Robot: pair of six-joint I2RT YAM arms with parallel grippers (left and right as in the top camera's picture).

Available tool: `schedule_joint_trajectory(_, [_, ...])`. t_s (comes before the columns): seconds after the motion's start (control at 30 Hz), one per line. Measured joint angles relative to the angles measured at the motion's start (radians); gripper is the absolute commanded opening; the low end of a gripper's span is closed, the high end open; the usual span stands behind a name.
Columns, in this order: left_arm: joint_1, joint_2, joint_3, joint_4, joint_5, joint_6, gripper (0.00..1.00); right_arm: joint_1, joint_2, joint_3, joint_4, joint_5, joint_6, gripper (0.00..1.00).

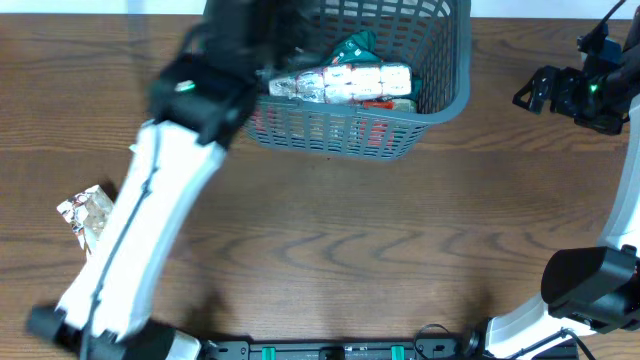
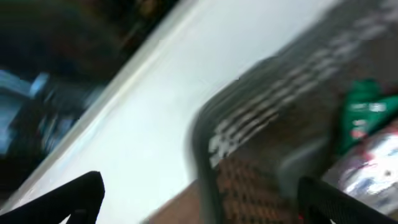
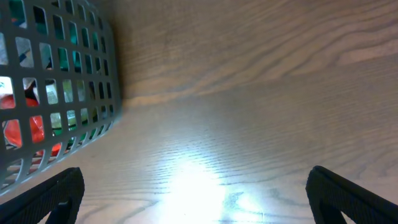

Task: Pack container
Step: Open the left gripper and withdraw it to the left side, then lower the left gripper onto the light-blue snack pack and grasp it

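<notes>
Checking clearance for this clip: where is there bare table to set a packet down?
Widest bare wood: the middle of the table, between the container and the near edge. Also bare: the strip between container and right gripper. Crowded: inside the container, and the left side, where the left arm crosses beside a loose packet.

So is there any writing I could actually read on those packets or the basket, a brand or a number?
No text can be read in any view.
Silver packet in the container: coloured print, too blurred to read.
Green packet behind it: white marks, blurred.
Crumpled packet on the table: too small to read.
Container itself: no label shows.
</notes>
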Motion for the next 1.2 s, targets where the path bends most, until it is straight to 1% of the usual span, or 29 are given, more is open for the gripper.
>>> schedule_joint_trajectory(0.13, [0.143,-0.086,0.019,-0.169,-0.009,-0.123,0.99,0.000,0.000,0.000,0.000,0.000,0.000,0.99])
schedule_joint_trajectory(0.23, [0.277,-0.092,0.021,-0.301,0.036,-0.170,0.99,0.000,0.000,0.000,0.000,0.000,0.000,0.99])
schedule_joint_trajectory(0.37, [0.426,-0.039,0.018,-0.382,0.139,-0.179,0.99,0.000,0.000,0.000,0.000,0.000,0.000,0.99])
schedule_joint_trajectory(0.53, [0.537,0.055,0.015,-0.415,0.232,-0.158,0.99,0.000,0.000,0.000,0.001,0.000,0.000,0.99])
schedule_joint_trajectory(0.73, [0.566,0.203,0.010,-0.459,0.268,-0.100,0.99,0.000,0.000,0.000,0.019,0.000,0.000,0.99])
schedule_joint_trajectory(1.2, [0.566,0.485,0.008,-0.471,0.280,-0.044,0.99,0.000,0.000,0.000,0.082,0.000,-0.003,0.99])
